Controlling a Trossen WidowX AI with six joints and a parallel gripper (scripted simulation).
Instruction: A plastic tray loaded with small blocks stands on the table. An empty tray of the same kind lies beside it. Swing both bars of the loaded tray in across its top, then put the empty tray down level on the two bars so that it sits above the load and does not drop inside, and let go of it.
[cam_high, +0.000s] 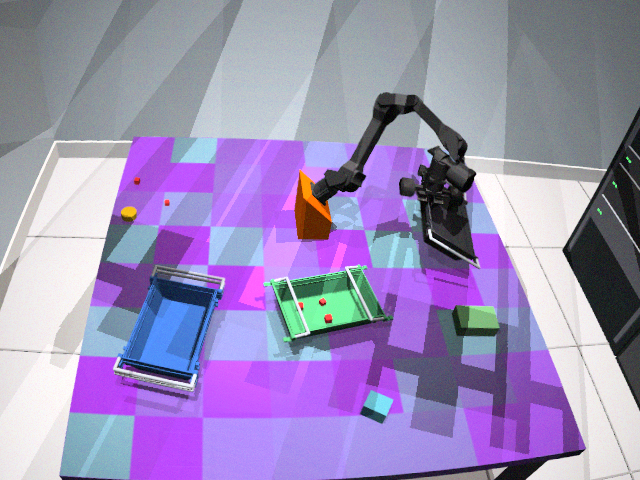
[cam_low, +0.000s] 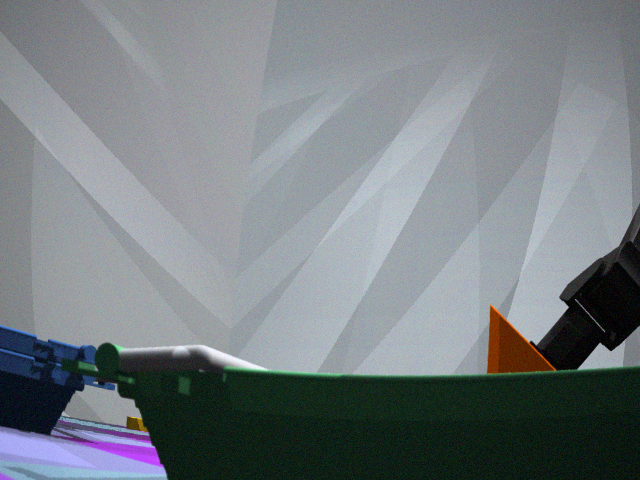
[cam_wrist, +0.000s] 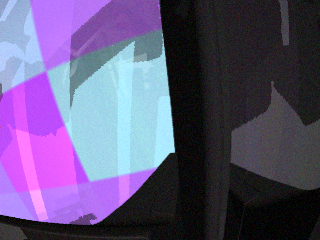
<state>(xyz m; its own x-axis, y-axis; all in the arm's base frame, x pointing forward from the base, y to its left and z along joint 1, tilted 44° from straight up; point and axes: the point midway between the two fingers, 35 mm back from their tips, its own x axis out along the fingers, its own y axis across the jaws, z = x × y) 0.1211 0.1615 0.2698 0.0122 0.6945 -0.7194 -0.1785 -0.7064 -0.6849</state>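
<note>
The green tray (cam_high: 345, 304) (cam_low: 387, 423) stands on the table with several small red blocks inside. Its left white bar (cam_high: 298, 306) and right white bar (cam_high: 358, 292) lie in across its top. My gripper (cam_high: 428, 202) (cam_wrist: 185, 160) is shut on the left long wall of the empty black tray (cam_high: 450, 227) (cam_wrist: 187, 90) at the back right. The black tray is raised a little and looks tilted, with its shadow on the table below its near end. A white bar (cam_high: 452, 248) shows at that near end. The far end is hidden by the gripper.
A blue tray (cam_high: 168, 330) (cam_low: 25, 377) with bars out over its ends stands left. An orange wedge (cam_high: 311, 217) (cam_low: 509, 346) is at the arm's base. A green block (cam_high: 475, 320), teal block (cam_high: 377, 405), yellow disc (cam_high: 128, 212) and two red cubes lie about.
</note>
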